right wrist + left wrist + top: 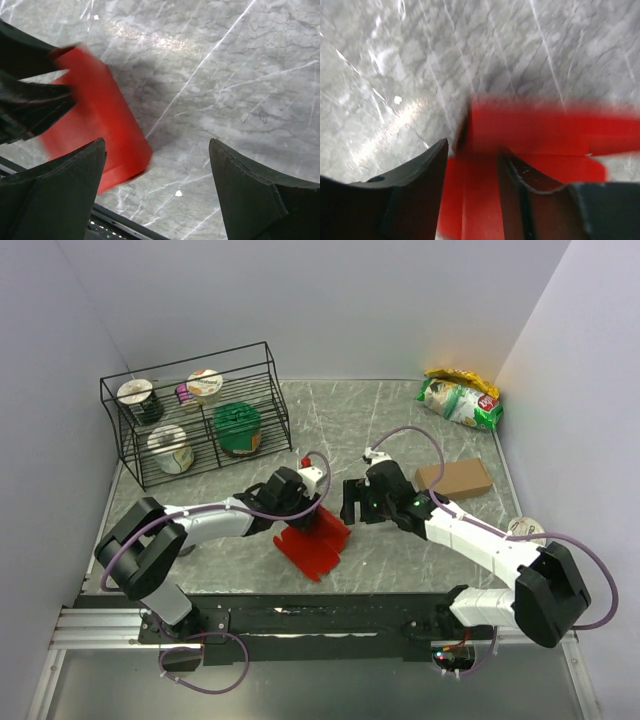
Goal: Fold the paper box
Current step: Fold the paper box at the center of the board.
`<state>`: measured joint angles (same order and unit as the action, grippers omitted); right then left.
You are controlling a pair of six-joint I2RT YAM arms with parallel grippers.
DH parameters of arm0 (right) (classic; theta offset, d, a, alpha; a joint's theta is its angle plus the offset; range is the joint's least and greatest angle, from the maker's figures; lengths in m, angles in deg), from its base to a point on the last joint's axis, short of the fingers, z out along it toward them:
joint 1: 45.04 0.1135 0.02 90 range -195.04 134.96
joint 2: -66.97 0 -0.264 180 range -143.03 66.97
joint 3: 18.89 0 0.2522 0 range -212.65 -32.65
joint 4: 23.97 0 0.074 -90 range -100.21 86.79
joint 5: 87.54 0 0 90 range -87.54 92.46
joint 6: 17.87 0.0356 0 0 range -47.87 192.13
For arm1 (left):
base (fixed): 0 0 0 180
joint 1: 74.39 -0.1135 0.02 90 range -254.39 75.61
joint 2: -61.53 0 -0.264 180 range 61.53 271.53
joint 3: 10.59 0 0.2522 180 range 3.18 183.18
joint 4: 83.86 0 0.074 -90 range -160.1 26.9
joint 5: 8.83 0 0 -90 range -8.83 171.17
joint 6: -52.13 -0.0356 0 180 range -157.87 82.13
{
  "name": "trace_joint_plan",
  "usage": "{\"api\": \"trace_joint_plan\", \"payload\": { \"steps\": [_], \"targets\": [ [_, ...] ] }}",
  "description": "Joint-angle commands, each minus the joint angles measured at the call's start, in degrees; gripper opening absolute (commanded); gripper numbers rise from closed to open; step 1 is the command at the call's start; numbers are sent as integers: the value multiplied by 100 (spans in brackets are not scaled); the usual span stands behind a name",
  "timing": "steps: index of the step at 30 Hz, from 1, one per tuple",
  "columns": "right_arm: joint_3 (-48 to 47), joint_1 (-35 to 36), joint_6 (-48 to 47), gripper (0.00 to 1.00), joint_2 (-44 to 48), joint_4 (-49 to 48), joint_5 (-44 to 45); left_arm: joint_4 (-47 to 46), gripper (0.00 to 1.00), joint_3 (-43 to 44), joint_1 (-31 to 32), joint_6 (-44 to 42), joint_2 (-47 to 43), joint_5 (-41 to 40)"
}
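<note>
The bright red paper box (313, 538) lies partly folded on the grey marble table (340, 420), between the two arms. My left gripper (305, 502) hangs over the box's far left part. In the left wrist view the left gripper (472, 150) has its jaws apart, and blurred red card (535, 130) shows through the gap and beyond it. My right gripper (352, 502) is just right of the box. In the right wrist view the right gripper (157, 145) stands wide open over bare table, and the box (100, 115) is beside its left finger (65, 190).
A black wire basket (185, 362) holding several cups stands at the back left. A plain brown cardboard box (455, 478) lies at the right, a green and yellow snack bag (460, 398) behind it, and a white cup (525, 530) by the right arm. Walls close in both sides.
</note>
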<state>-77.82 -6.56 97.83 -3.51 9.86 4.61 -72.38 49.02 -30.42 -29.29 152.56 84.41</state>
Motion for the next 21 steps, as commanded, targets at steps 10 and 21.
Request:
{"api": "trace_joint_plan", "payload": {
  "steps": [10, 21],
  "targets": [
    [43, -561, -504, 88, -230, -768, -1050, 36, 46, 523, -274, -14, 56, 651],
    [614, 80, -487, 91, 1088, -321, -647, -290, 43, -67, -380, 266, -383, 1029]
  ]
}}
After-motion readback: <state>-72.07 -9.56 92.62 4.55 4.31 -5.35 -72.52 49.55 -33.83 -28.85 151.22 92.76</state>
